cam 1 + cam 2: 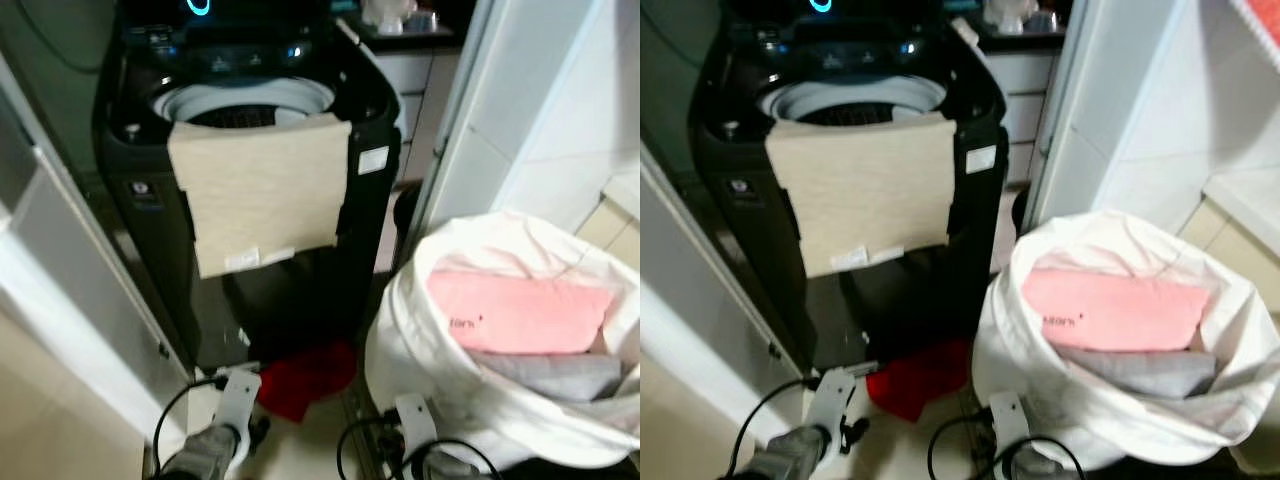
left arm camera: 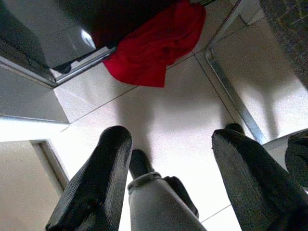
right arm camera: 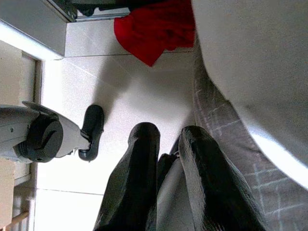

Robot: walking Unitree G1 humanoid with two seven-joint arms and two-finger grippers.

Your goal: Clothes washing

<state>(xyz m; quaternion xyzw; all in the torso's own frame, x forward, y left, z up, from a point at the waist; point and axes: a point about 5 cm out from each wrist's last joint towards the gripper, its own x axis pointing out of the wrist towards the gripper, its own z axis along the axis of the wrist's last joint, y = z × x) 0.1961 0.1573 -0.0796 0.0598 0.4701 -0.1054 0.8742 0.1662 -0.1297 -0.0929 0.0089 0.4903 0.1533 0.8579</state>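
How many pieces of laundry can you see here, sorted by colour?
Beige: 1, the beige cloth draped over the front rim of the washing machine
Red: 1, the red garment on the floor
Pink: 1, the pink garment in the white laundry bag
Grey: 1, the grey garment under it
Total: 4

Black top-load washing machine (image 1: 250,180), lid open, beige cloth (image 1: 262,190) draped over its front rim. Red garment (image 1: 305,378) on floor at washer's base. White laundry bag (image 1: 470,330) right of washer, pink garment (image 1: 520,312) on top, grey one (image 1: 555,374) under it.
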